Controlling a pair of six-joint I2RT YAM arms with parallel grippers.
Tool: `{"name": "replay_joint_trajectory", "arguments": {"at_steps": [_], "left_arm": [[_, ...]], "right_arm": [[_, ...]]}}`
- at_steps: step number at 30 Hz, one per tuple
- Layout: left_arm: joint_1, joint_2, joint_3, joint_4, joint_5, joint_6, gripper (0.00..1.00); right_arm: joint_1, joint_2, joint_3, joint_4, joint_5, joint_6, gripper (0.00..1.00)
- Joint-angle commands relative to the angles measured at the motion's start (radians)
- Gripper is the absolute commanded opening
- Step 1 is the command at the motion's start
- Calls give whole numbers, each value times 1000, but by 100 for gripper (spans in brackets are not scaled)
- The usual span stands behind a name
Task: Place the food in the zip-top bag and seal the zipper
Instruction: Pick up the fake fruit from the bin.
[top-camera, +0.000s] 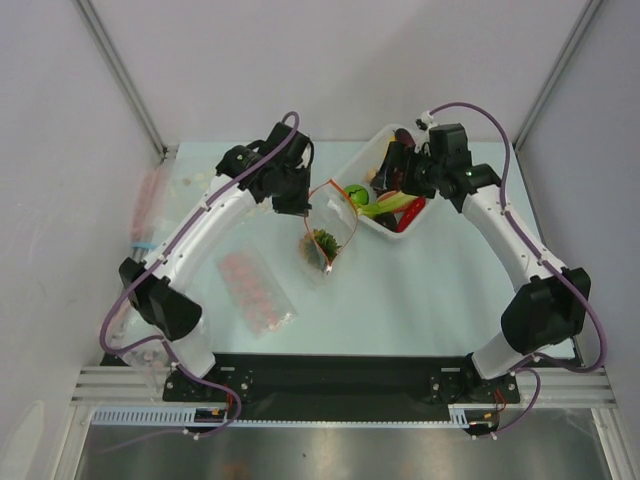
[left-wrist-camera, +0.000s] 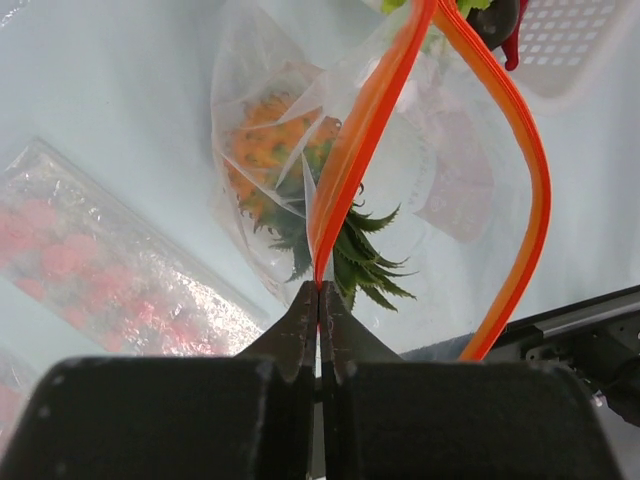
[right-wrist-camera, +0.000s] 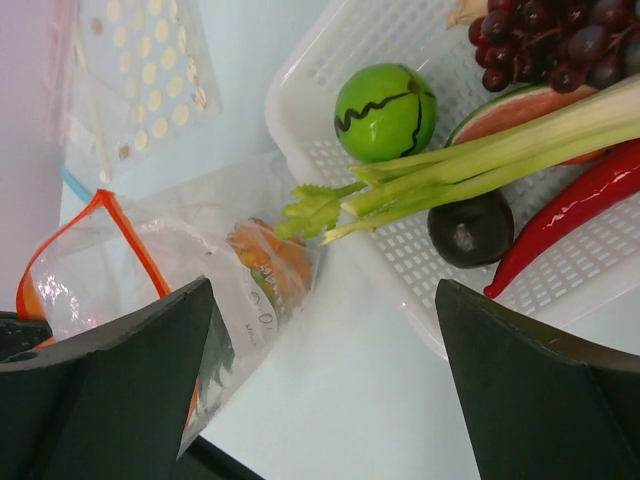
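Note:
The clear zip-top bag (top-camera: 335, 222) hangs open in mid-table, its orange-red zipper (left-wrist-camera: 365, 120) forming a loop. The orange pineapple with green crown (top-camera: 323, 243) lies inside it, also seen in the left wrist view (left-wrist-camera: 265, 160) and the right wrist view (right-wrist-camera: 272, 250). My left gripper (left-wrist-camera: 318, 290) is shut on the zipper strip at one end of the mouth and holds the bag up. My right gripper (right-wrist-camera: 325, 300) is open and empty, over the near corner of the basket beside the bag. The round green fruit (right-wrist-camera: 385, 110) sits in the basket. I cannot make out the round red fruit.
The white basket (top-camera: 418, 222) at back right holds dark grapes (right-wrist-camera: 560, 35), celery (right-wrist-camera: 470, 165), a red chili pepper (right-wrist-camera: 570, 215), a dark round fruit (right-wrist-camera: 470, 228) and a watermelon slice. A packet of pink-red dots (top-camera: 255, 290) lies front left. A sheet of white dots (right-wrist-camera: 140, 70) lies beyond the bag.

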Motion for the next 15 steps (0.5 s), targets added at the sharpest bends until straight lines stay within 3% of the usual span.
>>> {"name": "replay_joint_trajectory", "arguments": {"at_steps": [1, 2, 4, 5, 7, 11, 15], "left_arm": [[27, -75, -17, 77, -13, 0, 0], [29, -84, -23, 85, -31, 0, 0], [29, -122, -55, 117, -52, 2, 1], [29, -136, -70, 130, -60, 2, 0], [32, -180, -119, 172, -79, -12, 0], [43, -254, -199, 254, -82, -23, 0], [58, -319, -276, 341, -48, -18, 0]], "right_arm": [[-47, -53, -30, 105, 72, 152, 100], [-71, -53, -59, 125, 59, 189, 100], [-167, -53, -117, 207, -128, 219, 100], [-192, -52, -149, 325, -189, 295, 100], [-193, -36, -164, 314, -116, 343, 97], [-95, 32, -30, 176, 105, 230, 100], [-65, 163, 106, 119, 40, 101, 100]]}}
